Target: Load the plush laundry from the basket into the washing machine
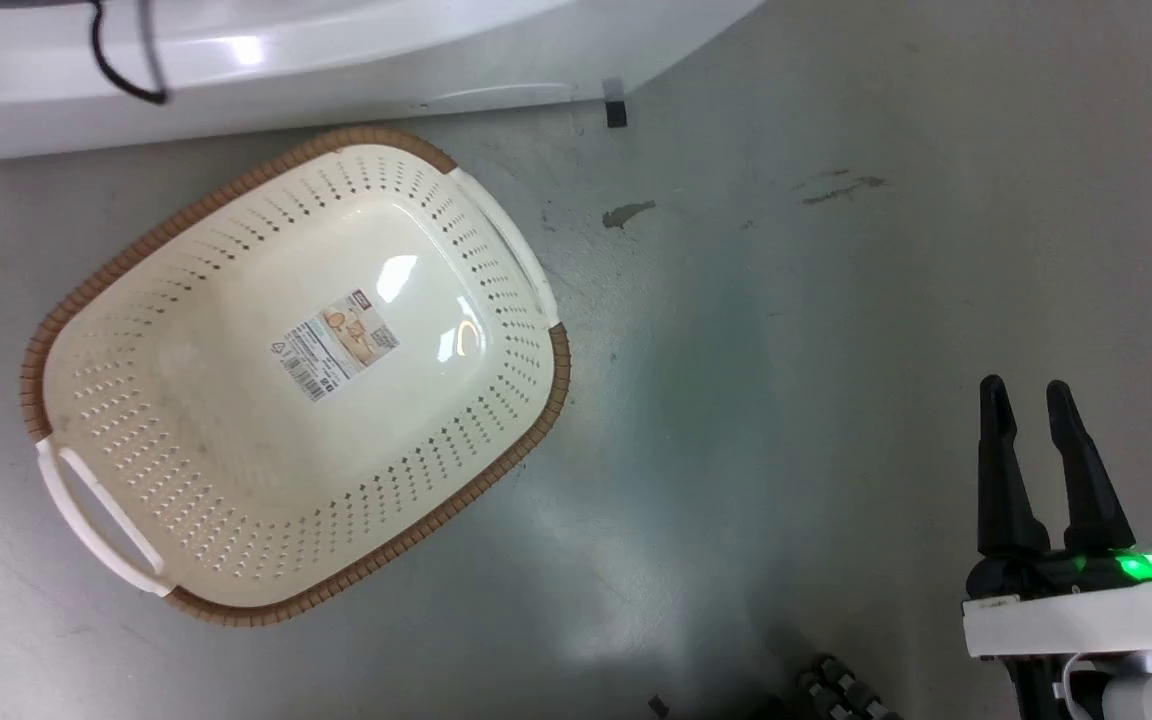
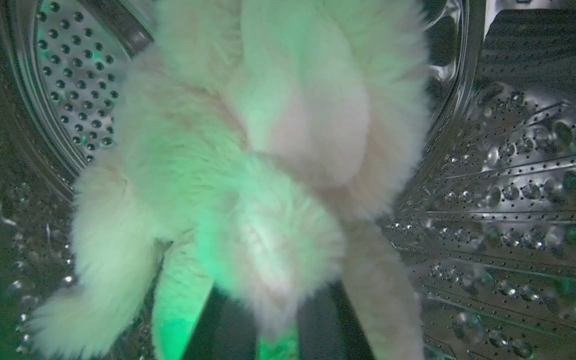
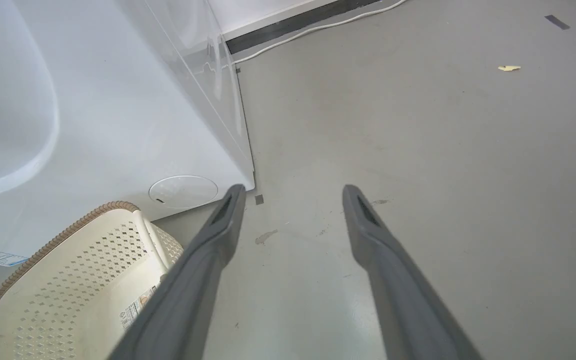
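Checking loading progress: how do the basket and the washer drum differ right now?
The basket is cream plastic with a brown rim; the drum is shiny steel. The basket has just its label inside; the drum has the plush laundry in it. Both are perforated.

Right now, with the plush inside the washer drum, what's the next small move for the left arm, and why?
Probably open the left end effector and let go. The plush toy is already well inside the steel drum, bunched over that end effector's dark fingers, and the basket on the floor is empty, so there seems nothing left to carry.
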Controlling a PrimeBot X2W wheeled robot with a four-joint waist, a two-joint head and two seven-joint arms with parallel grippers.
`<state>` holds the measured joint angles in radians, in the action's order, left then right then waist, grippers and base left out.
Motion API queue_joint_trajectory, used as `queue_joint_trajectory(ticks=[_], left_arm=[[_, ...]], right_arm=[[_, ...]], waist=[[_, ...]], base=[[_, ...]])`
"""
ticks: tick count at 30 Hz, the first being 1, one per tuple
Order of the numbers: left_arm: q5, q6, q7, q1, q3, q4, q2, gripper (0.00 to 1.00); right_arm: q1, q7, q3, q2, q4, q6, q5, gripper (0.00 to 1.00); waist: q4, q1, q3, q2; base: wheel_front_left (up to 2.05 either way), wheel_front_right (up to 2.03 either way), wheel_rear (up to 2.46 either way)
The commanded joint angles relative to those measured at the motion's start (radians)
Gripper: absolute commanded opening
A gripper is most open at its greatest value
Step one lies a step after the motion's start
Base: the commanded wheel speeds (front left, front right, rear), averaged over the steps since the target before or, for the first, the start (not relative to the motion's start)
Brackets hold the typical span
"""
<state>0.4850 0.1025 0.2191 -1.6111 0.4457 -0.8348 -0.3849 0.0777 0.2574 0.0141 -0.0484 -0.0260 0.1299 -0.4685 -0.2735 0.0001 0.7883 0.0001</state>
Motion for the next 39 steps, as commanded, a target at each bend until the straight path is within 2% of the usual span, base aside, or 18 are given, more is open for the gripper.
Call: queue_joint_trajectory(ticks=[1,14,15,16,17,24,39], left_arm=[[-0.008,-0.003,0.002,-0.030,0.004,0.002,-0.004,0.00],[-0.007,-0.004,-0.015,-0.077,0.016,-0.060,-0.015,0.00],[-0.006,-0.003,-0.016,-0.081,0.017,-0.065,-0.014,0.26],[-0.006,-0.002,-0.015,-0.084,0.018,-0.069,-0.013,0.84],[-0.006,-0.001,-0.015,-0.088,0.019,-0.074,-0.012,1.00],[0.003,-0.003,-0.008,-0.103,0.022,-0.109,0.004,1.00],[0.035,-0.036,0.034,-0.046,0.022,-0.165,0.069,1.00]], right_arm=[[-0.009,0.004,0.000,-0.002,-0.008,0.001,-0.005,1.00],[-0.013,0.004,-0.002,-0.002,-0.029,0.001,-0.021,1.00],[-0.013,0.004,-0.001,-0.002,-0.030,0.001,-0.022,1.00],[-0.013,0.004,0.000,-0.002,-0.031,0.001,-0.023,1.00],[-0.012,0.004,0.000,-0.002,-0.031,0.001,-0.023,1.00],[-0.008,0.004,0.005,-0.002,-0.029,0.001,-0.018,1.00],[0.016,0.004,0.024,-0.002,-0.028,0.001,0.019,1.00]], waist=[[-0.007,-0.0001,0.008,-0.0001],[-0.023,-0.0001,0.047,-0.0001],[-0.023,-0.0001,0.049,-0.0001],[-0.022,-0.0001,0.051,-0.0001],[-0.021,-0.0001,0.052,-0.0001],[-0.007,-0.0001,0.054,-0.0001],[0.058,-0.0001,-0.002,-0.0001]], base=[[0.00,0.00,0.00],[0.00,0.00,0.00],[0.00,0.00,0.00],[0.00,0.00,0.00],[0.00,0.00,0.00],[0.00,0.00,0.00],[0.00,0.00,0.00]])
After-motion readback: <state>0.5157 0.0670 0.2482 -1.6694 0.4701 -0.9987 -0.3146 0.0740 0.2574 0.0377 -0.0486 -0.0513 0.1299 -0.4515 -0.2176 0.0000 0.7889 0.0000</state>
